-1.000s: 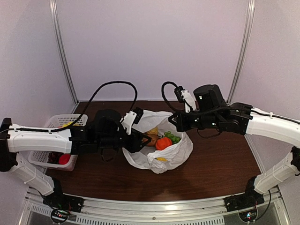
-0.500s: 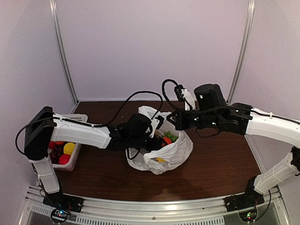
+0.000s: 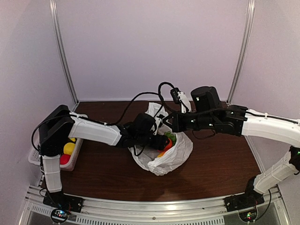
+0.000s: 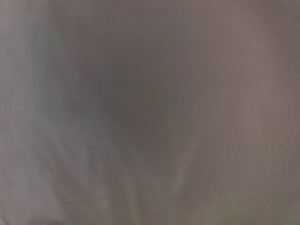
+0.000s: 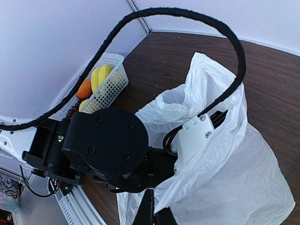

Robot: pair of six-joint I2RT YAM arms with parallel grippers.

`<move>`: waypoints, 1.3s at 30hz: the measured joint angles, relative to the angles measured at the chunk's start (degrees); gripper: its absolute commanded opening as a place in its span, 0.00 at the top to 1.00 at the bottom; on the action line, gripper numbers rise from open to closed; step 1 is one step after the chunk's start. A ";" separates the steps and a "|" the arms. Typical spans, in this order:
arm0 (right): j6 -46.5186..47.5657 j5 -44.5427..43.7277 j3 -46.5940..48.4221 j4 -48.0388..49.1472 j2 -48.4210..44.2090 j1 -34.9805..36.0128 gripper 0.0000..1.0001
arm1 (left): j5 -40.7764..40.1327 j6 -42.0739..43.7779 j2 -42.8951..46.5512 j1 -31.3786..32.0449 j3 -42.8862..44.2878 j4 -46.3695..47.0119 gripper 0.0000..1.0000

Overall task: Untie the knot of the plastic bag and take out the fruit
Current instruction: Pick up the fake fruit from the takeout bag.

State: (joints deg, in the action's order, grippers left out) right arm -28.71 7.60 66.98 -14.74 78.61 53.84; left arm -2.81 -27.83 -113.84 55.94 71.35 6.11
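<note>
At the far left stood the basket [image 5: 112, 83], with bananas [image 5: 100, 75] and other pieces lying in it. From there the left arm reached right across the table [image 3: 220, 164], and the left gripper [image 3: 161, 140] was buried in the mouth of the bag [image 3: 180, 150]. Its wrist camera gave only a grey blur, probably plastic against the lens, and the top view hid the fingers, so I cannot tell whether they had anything, though they stood well open.

The bag sat at the table's centre, slumped and crumpled, its mouth open toward the left arm. No knot was visible, so that step seemed done. The fruit [image 3: 168, 140] still inside showed at the mouth as green grapes [image 3: 172, 137] beside an orange piece just nearer.

At the bag's far right rim the right gripper [image 5: 151, 211] had its fingers drawn nearly together, apparently pinching the thin plastic and holding the mouth up.

The film looked light, soft and slippery, likely to follow the hand and snag it, so the rim needed pinning. The fruit looked small, light, hard and smooth. A round piece would best be taken across its middle. The grapes, being lumpy, would probably hold better around the bunch's body.
</note>
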 measured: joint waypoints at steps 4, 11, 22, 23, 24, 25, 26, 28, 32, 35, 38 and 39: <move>-0.09 0.33 -0.46 0.11 0.00 0.00 1.00 | 0.00 0.02 -2.60 -0.31 2.82 0.24 0.22; -0.20 0.61 -0.63 0.24 0.07 -0.26 1.00 | 0.04 0.09 -8.11 -0.31 7.58 -0.13 0.24; -0.24 0.61 -1.36 1.20 0.04 -0.26 1.00 | -0.87 -0.02 -10.14 -0.35 9.14 -0.28 0.51; -0.22 0.61 -1.38 1.20 0.04 -0.26 1.00 | -1.03 -0.02 -10.14 -0.35 9.14 -0.28 0.52; -0.22 0.61 -1.38 1.22 0.04 -0.26 1.00 | -1.11 -0.02 -10.12 -0.35 9.14 -0.31 0.53; -0.22 0.61 -1.38 1.22 0.04 -0.26 1.00 | -1.22 -0.02 -10.05 -0.35 9.14 -0.35 0.54; -0.20 0.59 -1.38 1.22 0.00 -0.26 1.00 | -1.33 0.00 -9.97 -0.35 9.11 -0.57 0.55; -0.17 0.55 -1.38 1.20 -0.17 -0.26 1.00 | -1.53 0.02 -9.57 -0.35 8.92 -1.14 0.56; -0.17 0.07 -1.79 1.25 -1.07 -0.26 1.00 | -1.53 0.04 -6.71 -0.39 6.67 -2.05 0.57; -0.17 -0.66 -2.12 1.20 -2.01 -0.26 1.00 | -1.51 0.04 -2.75 -0.39 4.15 -2.19 0.58; -0.15 -1.84 -2.36 1.14 -3.02 -0.26 1.00 | -1.42 0.02 3.96 -0.39 -0.07 -1.51 0.58; -0.15 -2.29 -2.47 1.07 -3.34 -0.26 1.00 | -1.31 0.02 5.88 -0.39 -1.20 -1.11 0.58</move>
State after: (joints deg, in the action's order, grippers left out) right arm -28.86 5.30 64.51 -13.67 75.26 53.58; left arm -4.12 -27.81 -107.96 55.55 70.15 4.99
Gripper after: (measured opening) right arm 0.003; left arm 0.597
